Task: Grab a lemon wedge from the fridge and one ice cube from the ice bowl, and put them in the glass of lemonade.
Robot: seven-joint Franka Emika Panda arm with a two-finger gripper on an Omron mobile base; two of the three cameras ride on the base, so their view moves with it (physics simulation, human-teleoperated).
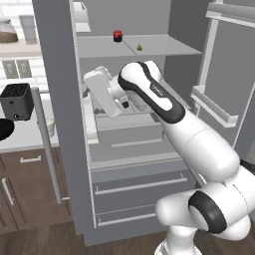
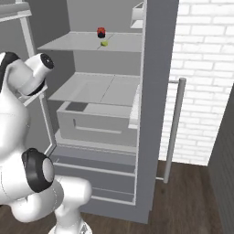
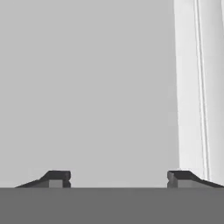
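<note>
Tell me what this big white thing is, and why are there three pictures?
It is a robot arm reaching into an open fridge. Two pictures come from cameras behind the arm, one on each side. The third comes from a camera on its hand: the gripper has two dark fingertips standing wide apart, holding nothing, facing a plain grey fridge wall. On the upper shelf sit a small yellow-green lemon wedge and a small red thing. A black toaster stands on the counter.

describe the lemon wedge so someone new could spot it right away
Look inside the open fridge, on the upper shelf near its front edge. The lemon wedge is the tiny yellow-green piece there, just in front of a small red and black item, the one other thing on that shelf.
</note>
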